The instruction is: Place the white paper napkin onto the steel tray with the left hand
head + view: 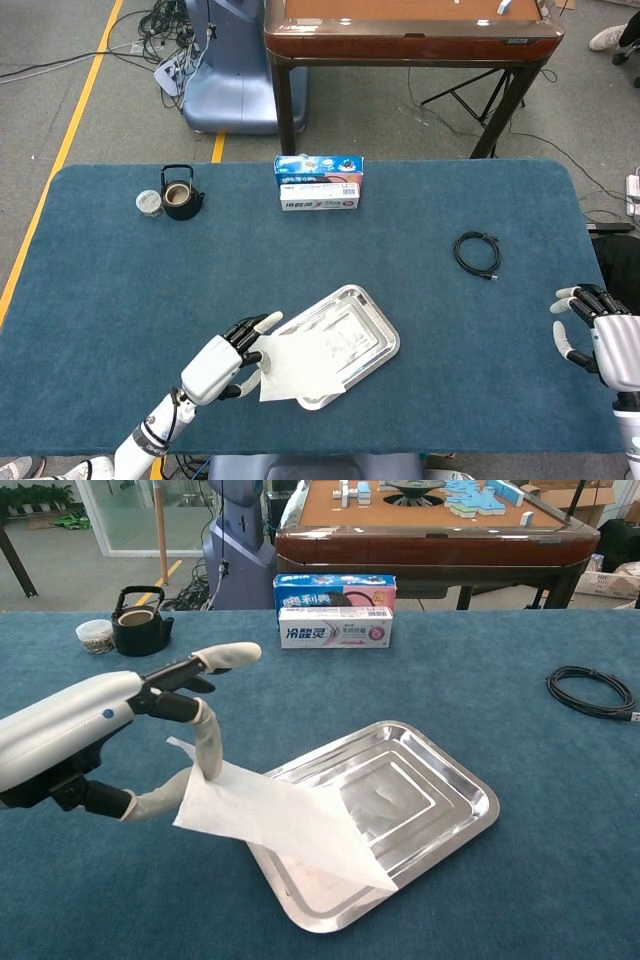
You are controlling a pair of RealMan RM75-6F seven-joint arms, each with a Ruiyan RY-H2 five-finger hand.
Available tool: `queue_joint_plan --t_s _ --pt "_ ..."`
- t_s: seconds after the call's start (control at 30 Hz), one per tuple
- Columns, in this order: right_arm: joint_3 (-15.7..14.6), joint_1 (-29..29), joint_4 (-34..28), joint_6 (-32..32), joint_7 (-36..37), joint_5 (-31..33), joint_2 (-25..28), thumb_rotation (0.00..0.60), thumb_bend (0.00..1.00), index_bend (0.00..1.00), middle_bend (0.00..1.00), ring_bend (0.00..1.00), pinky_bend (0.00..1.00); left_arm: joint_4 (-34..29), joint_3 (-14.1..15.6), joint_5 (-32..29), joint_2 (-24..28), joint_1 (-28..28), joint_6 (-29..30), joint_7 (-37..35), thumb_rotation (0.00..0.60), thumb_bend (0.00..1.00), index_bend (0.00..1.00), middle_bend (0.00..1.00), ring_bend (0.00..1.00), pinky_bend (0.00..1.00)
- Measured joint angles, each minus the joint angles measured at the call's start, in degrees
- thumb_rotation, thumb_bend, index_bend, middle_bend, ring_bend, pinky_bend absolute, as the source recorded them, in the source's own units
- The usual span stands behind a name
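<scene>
On counter, near edge: left hand point(95, 730) fingers point(207, 742) pinch white paper napkin point(285, 820) by its 9 o'clock corner; napkin drapes across steel tray point(460, 805) near-left half. Right hand point(605, 340) at 3 o'clock, fingers apart, holding nothing.

Blue table point(420, 380) — steel tray point(372, 328), teapot point(181, 194), cable point(477, 252), boxes point(318, 183)

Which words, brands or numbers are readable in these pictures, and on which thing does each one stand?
"冷酸灵": on the front box of the two stacked boxes, in the chest view.
Smaller print beside it: too small to read.
Upper box: large characters, too blurred to be sure of.
Tray, napkin, kettle, cable: no text.
</scene>
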Motion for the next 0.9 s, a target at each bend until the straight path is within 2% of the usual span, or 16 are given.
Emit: queue_joint_plan --t_s 0.37,0.9 --pt "0.9 -0.6 -0.1 1.1 1.2 1.0 1.1 0.600 0.48 0.46 0.35 0.22 0.38 1.2 -2.6 -3.4 -3.3 0.3 -1.0 6.2 0.600 0.59 0.64 0.00 0.00 0.11" --pt "1.1 -0.9 -0.2 0.7 1.1 1.6 2.3 0.600 0.48 0.46 0.35 0.22 0.38 0.2 -2.0 -2.4 -3.4 -0.9 -2.8 8.2 0.600 0.58 0.64 0.00 0.00 0.11"
